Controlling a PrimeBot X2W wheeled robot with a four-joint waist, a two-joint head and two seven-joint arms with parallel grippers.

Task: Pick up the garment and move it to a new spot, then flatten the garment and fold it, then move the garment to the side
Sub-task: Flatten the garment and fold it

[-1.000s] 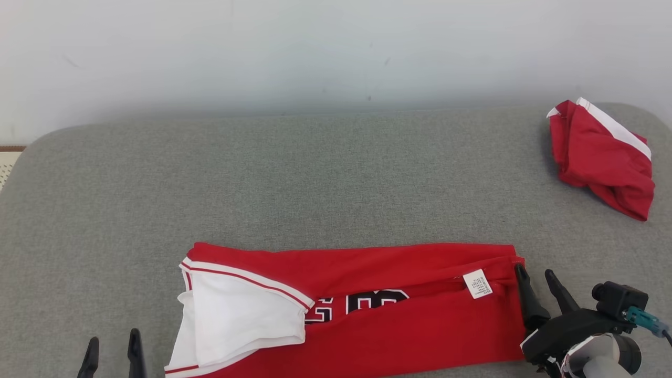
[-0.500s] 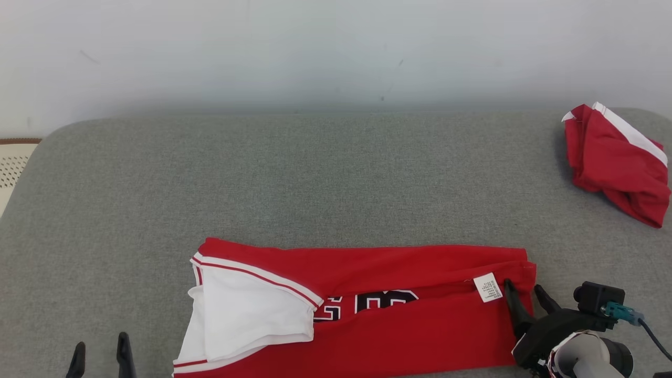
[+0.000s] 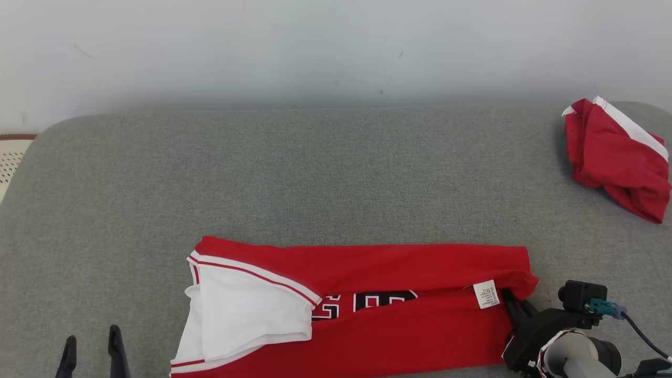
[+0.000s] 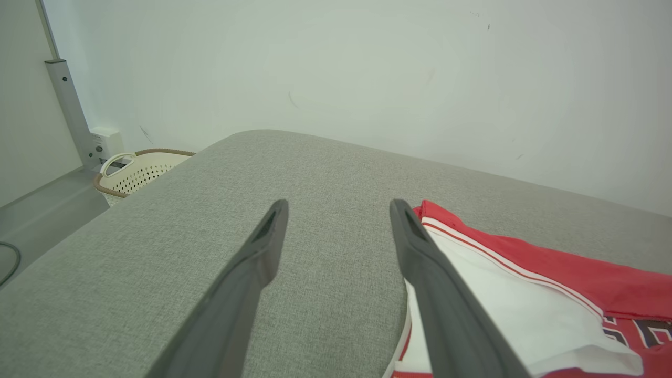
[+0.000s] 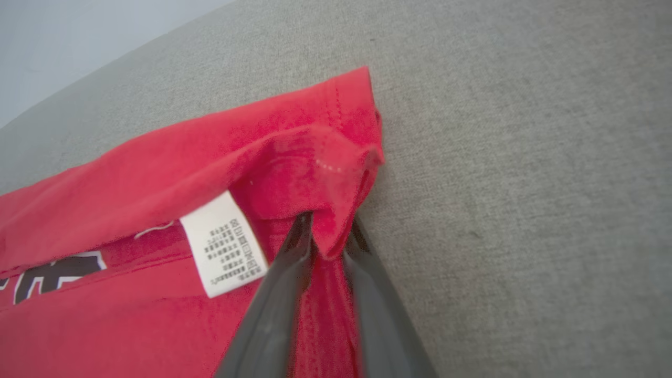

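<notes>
**A:** Where's the garment point(image 3: 367, 325)?

**B:** Bottom centre of the head view, lying as a long red strip on the grey surface point(image 3: 315, 173), with its white panel point(image 3: 247, 320) at the left end. Your right pincer point(image 5: 329, 231) is clenched on the strip's right end, just beside the care label point(image 3: 486, 294).

**A:** And the other one?

**B:** Your left pincer point(image 3: 90, 334) is released at the lower left, apart from the cloth (nothing between its fingers).

**A:** How do I fold it well?

**B:** My judgement: lift that end only slightly, carry it leftward over the strip, line up the edges, then let go. Don't drag. Ignore the other red garment point(image 3: 617, 157) at the upper right.
</notes>
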